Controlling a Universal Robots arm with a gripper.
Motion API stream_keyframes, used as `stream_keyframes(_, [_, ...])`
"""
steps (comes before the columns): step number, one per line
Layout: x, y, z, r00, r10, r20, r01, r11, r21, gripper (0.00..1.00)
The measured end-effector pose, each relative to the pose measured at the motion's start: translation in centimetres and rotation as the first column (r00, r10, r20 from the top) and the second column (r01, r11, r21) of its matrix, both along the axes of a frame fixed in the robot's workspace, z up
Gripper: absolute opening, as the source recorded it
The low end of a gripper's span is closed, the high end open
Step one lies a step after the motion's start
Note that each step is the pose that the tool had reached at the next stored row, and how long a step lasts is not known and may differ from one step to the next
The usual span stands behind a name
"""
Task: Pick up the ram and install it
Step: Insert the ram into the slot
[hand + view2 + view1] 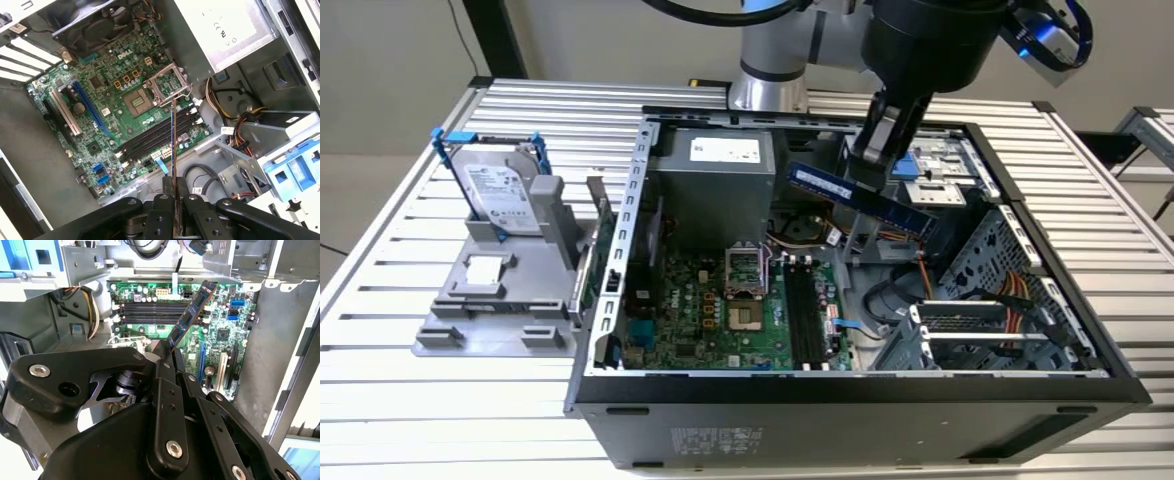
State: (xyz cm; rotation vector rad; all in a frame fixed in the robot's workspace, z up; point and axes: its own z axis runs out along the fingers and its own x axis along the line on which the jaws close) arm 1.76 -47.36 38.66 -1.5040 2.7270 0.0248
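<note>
Gripper (167, 356) jaws clamp ram (192, 312), seemingly above motherboard (220, 332).

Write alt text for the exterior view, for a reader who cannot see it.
A robot arm's gripper holds the ram, tilted, over an open computer case with its green motherboard exposed. On the exterior view's left, a hard drive in a blue frame stands in a grey holder on the slatted table.

End effector (870, 158) holds ram (897, 212) above open case (854, 410)
</note>
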Motion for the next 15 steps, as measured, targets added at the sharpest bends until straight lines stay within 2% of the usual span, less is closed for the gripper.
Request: stream_keyframes(15, [0.0,0.0,0.0,0.9989,-0.047,0.0,0.047,0.9989,0.0,0.0])
